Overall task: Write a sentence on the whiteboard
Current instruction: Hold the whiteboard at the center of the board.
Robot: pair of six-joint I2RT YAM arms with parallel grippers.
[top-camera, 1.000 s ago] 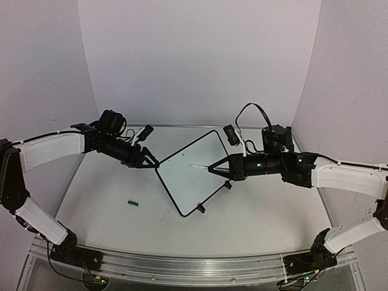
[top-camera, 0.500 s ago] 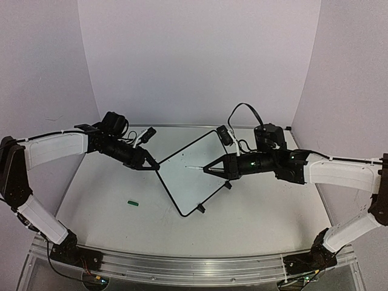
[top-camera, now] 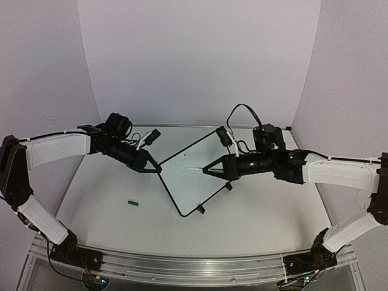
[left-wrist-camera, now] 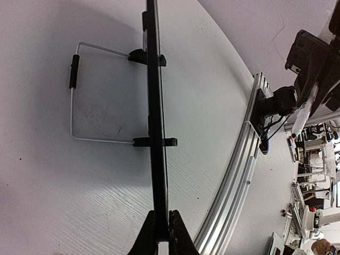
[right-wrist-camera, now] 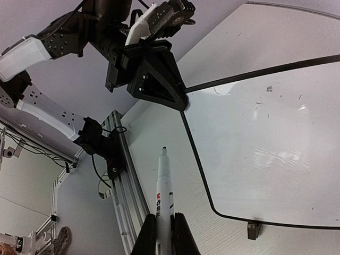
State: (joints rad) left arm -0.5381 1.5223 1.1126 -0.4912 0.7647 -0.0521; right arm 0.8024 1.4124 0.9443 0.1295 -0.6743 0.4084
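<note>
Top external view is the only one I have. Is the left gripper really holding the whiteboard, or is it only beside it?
Observer: It is holding it. In the left wrist view the left gripper is shut on the thin black frame of the whiteboard, with one finger on each side.
Operator: Is the cap off the marker?
Observer: Yes. The right wrist view shows the marker clamped in the right gripper, with its dark tip bare.
Operator: Is anything written on the board?
Observer: No. In the right wrist view the white face shows only faint smudges, no letters.
</note>
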